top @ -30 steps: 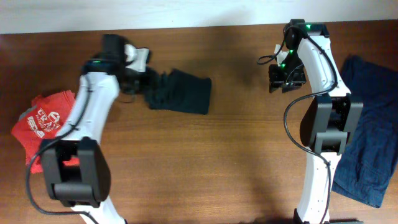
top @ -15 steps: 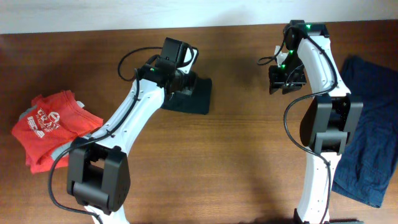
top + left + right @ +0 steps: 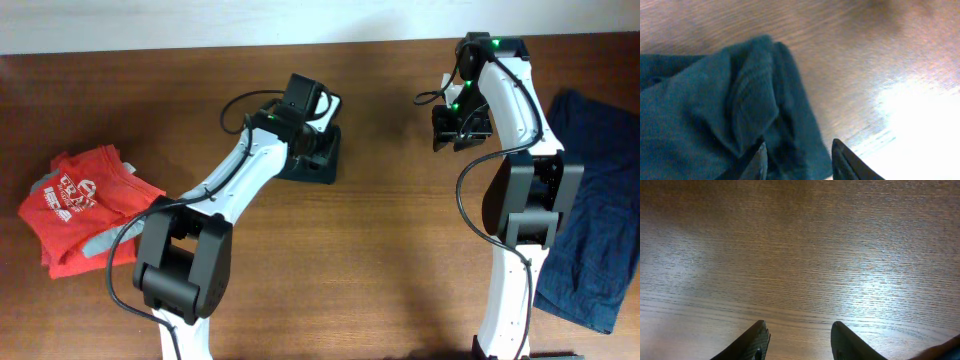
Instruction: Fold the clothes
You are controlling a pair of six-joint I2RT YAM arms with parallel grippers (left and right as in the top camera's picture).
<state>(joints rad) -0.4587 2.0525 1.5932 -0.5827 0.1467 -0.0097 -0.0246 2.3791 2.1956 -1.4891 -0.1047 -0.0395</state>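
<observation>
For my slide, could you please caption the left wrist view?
Open left hand above the dark-teal shirt on the wooden table.

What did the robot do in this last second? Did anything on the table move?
The left gripper swept rightward, carrying the dark shirt's left end over onto the rest, so the shirt is now a shorter bundle. Its jaws stand open above the cloth. The right gripper, red tee and navy garment stayed put.
</observation>
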